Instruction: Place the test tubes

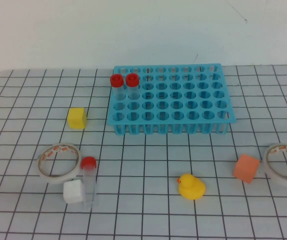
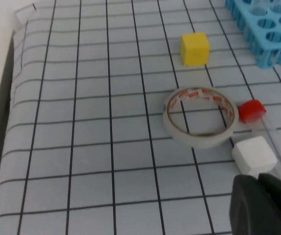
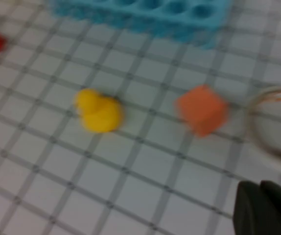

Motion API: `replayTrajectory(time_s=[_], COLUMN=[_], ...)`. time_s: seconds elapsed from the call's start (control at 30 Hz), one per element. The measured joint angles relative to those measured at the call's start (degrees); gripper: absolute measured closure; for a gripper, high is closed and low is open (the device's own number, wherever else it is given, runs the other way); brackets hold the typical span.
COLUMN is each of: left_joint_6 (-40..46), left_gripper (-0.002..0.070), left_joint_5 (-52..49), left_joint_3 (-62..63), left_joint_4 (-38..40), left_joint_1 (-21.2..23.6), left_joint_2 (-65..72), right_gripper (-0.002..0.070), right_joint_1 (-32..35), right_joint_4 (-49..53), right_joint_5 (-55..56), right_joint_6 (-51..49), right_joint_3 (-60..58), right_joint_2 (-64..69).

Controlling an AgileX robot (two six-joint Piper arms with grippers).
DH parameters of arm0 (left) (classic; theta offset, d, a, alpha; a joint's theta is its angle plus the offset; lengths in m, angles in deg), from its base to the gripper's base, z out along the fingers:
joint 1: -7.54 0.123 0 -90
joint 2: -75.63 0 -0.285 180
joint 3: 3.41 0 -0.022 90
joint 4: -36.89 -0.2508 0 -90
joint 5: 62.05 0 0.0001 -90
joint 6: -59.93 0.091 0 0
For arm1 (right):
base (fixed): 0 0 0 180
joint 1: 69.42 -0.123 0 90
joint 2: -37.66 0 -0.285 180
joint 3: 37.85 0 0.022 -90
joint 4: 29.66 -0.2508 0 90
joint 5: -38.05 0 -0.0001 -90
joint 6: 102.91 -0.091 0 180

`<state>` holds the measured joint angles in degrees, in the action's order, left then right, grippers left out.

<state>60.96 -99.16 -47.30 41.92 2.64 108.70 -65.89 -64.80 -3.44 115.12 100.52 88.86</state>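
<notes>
A blue test-tube rack (image 1: 171, 100) stands at the back middle of the gridded table, with two red-capped tubes (image 1: 124, 86) upright in its left holes. A third clear tube with a red cap (image 1: 89, 181) lies on the table at the front left, beside a white cube (image 1: 73, 191); the left wrist view shows its cap (image 2: 251, 110). Neither arm appears in the high view. My left gripper (image 2: 258, 182) is shut and empty, just short of the white cube (image 2: 254, 153). My right gripper (image 3: 259, 188) is shut and empty, near the right tape roll (image 3: 272, 127).
A yellow cube (image 1: 77, 118) lies left of the rack. Tape rolls sit at the front left (image 1: 58, 161) and far right (image 1: 286, 164). A yellow rubber duck (image 1: 190, 186) and an orange cube (image 1: 246, 168) rest in front of the rack.
</notes>
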Motion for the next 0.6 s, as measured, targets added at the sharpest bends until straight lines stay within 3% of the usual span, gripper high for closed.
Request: replayTrajectory(time_s=[0.13,0.2,0.4,0.6], left_joint_6=[0.8,1.0,1.3,1.4], left_gripper=[0.0676,0.0676,0.0676,0.0676], left_joint_5=[-4.0,-5.6,-9.0,-10.9], left_joint_3=[0.0,0.0,-0.3,-3.8], left_joint_4=[0.1,0.0,-0.1,-0.1], left_joint_1=[0.0,0.0,0.0,0.0], left_joint_2=[0.8,0.8,1.0,1.0], right_gripper=[0.0678,0.0676,0.0676,0.0676], right_joint_1=[-0.4,-1.7,-11.0,-26.2], right_joint_4=[-15.8,-18.6,-20.3,-17.1], right_joint_5=[-4.7,-4.2,-1.9,-1.0], right_joint_6=[13.6,16.5,17.9,14.2], right_joint_3=[0.1,0.9,7.5,20.8], right_joint_2=[12.5,16.8,26.1,37.6])
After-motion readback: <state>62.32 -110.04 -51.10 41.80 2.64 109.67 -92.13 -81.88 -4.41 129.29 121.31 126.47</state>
